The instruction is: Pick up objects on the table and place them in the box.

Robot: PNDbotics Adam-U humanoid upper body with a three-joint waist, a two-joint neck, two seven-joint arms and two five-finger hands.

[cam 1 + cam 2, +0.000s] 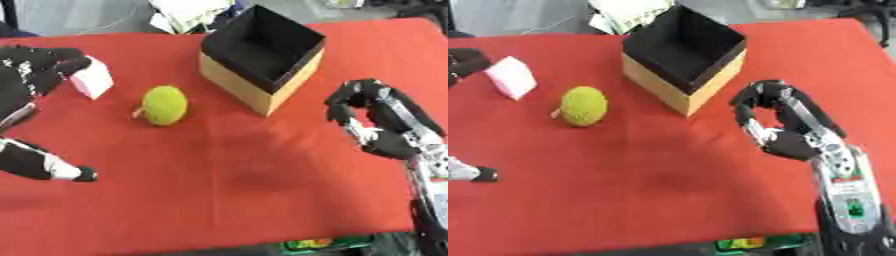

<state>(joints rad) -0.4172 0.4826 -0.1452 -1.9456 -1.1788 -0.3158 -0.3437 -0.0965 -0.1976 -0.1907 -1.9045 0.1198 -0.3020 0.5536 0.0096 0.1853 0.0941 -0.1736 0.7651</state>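
Right hand (785, 125) hovers curled and empty; left hand (31, 75) hovers near pink block (92, 78).

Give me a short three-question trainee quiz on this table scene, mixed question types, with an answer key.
1. True or false: the yellow-green fruit already lies inside the box.
2. Which hand is nearer the pink block? A) left hand B) right hand
3. Fill in: the right hand's fingers are curled and hold ____.

Key: 1 false, it lies on the red table left of the box. 2 A. 3 nothing.
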